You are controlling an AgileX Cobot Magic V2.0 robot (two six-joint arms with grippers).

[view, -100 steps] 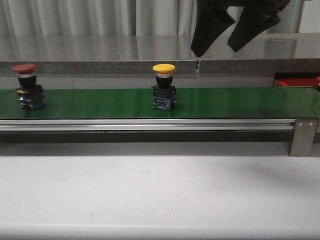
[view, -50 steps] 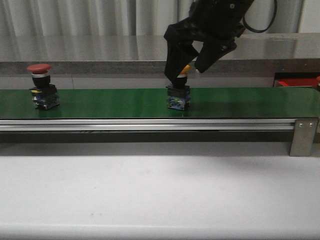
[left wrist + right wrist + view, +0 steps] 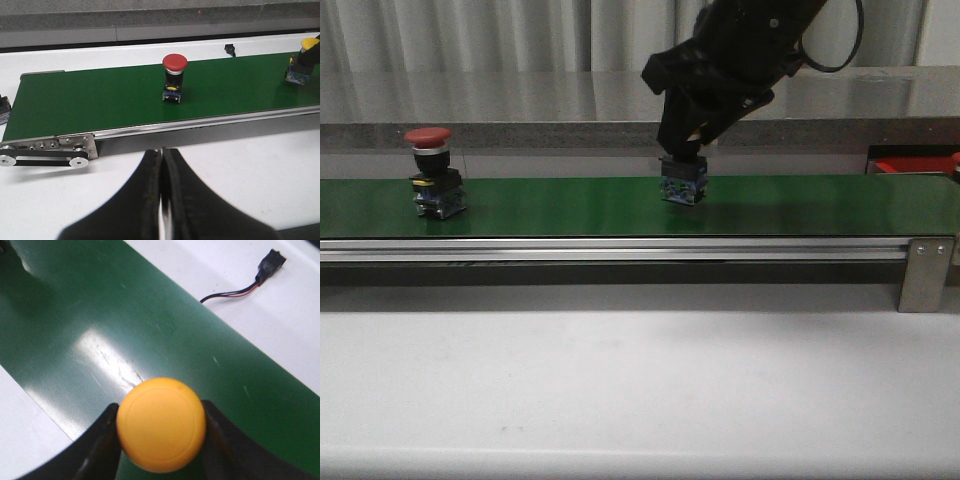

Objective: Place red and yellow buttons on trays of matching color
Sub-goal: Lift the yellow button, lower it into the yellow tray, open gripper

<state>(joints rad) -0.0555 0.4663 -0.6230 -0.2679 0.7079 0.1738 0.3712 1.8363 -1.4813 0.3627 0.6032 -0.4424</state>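
Right tool (image 3: 692,135) grips the yellow mushroom-head button (image 3: 161,424) above the green conveyor belt (image 3: 570,205); left tool (image 3: 162,200) is clenched, empty.

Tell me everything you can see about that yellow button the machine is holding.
The yellow button has a round, smooth, domed cap that looks like matte plastic, above a black collar and a boxy base with bluish contacts, seen in the front view. It stands upright, gripped around its cap by the right end effector, whose two black fingers press on either side. Its base sits at, or just above, the green belt; I cannot tell which. Nothing else touches it.
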